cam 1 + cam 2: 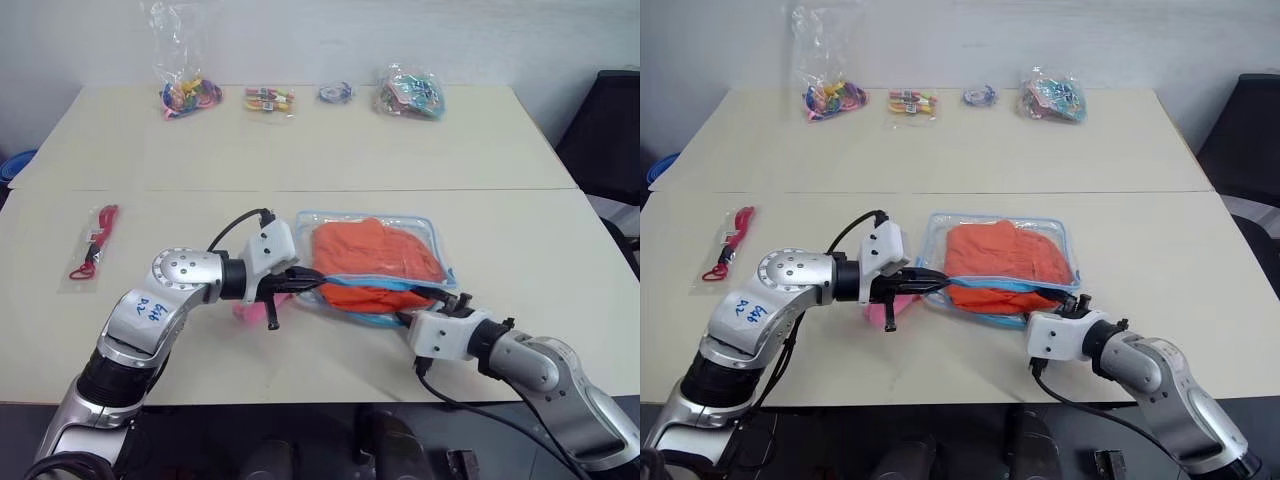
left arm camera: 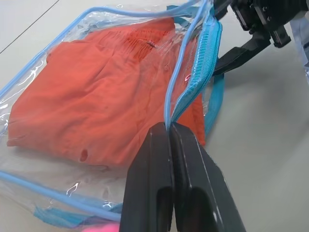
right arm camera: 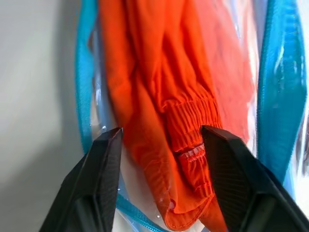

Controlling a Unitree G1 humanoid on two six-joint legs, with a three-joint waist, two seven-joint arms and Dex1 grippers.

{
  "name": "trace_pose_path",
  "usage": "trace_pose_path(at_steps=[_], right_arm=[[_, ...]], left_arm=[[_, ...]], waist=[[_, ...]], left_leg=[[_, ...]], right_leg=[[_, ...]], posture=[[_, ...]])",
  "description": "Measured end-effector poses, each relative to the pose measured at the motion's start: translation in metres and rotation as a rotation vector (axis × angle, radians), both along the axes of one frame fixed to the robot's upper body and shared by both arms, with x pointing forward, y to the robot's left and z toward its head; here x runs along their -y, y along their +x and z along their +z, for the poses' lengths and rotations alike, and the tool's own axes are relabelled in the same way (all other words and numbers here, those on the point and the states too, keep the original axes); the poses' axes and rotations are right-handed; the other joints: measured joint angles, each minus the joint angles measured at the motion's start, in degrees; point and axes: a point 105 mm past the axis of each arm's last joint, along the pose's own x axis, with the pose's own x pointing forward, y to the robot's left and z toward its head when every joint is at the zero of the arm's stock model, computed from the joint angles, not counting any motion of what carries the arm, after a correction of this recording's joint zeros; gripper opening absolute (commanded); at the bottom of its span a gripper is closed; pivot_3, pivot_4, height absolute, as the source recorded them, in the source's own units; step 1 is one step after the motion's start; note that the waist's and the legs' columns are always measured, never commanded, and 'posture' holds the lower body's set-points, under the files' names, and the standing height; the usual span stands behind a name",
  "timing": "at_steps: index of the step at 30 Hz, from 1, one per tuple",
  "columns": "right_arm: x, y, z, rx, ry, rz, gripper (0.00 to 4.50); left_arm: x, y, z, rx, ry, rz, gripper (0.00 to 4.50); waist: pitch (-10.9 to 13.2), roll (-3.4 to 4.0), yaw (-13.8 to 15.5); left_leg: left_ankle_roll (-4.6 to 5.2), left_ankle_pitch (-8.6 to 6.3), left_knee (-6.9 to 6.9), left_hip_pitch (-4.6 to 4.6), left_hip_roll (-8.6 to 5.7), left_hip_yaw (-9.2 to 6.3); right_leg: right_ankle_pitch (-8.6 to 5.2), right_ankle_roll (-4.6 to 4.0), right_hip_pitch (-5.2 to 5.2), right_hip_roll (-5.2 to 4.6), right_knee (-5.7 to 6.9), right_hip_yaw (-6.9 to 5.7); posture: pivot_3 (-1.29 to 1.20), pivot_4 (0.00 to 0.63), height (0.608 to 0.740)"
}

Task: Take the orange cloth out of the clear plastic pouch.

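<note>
Left gripper (image 2: 169, 133) pinches pouch (image 1: 425, 228) trim; cloth (image 1: 375, 255) seemingly inside.

The bright orange wrinkled cloth (image 1: 375, 262) is contained in the clear plastic zip pouch (image 1: 435, 245), which is laid on the near beige table (image 1: 560, 260) between the left gripper (image 1: 300, 282) and right gripper (image 1: 440, 305).

left gripper (image 2: 169, 129) pinched closed, right gripper (image 3: 161, 137) spread apart

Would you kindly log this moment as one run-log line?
left hand: shut on pouch trim | right hand: open, astride orange cloth | cloth: inside clear plastic pouch | step: extraction not yet done
</note>
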Motion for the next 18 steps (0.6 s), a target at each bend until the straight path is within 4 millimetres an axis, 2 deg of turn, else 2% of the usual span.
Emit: trace_pose_path(at_steps=[7,15,18], right_arm=[[-0.009,0.007,-0.001,0.076,-0.096,0.065,2.6],[-0.027,0.026,0.001,0.177,-0.201,0.126,2.6],[-0.027,0.038,0.003,0.221,-0.236,0.108,2.6]], left_arm=[[0.005,0.001,0.004,0.009,-0.009,-0.014,0.0],[0.009,0.0,0.003,0.004,-0.019,-0.026,0.0],[0.01,0.0,0.004,0.004,-0.023,-0.026,0.0]], waist=[[0.0,0.0,-0.1],[0.0,-0.01,-0.2],[0.0,0.0,-0.2]], left_leg=[[-0.02,0.01,0.0,0.01,0.02,0.0],[-0.05,0.03,0.0,0.02,0.03,0.01],[-0.07,0.04,0.0,0.02,0.04,-0.01]], right_leg=[[0.0,0.0,0.0,0.02,0.0,0.01],[0.0,-0.01,0.01,0.03,0.01,0.02],[0.0,-0.01,0.01,0.03,0.01,0.01]], posture=[[0.0,0.15,0.74],[0.0,0.15,0.74],[0.0,0.15,0.74]])
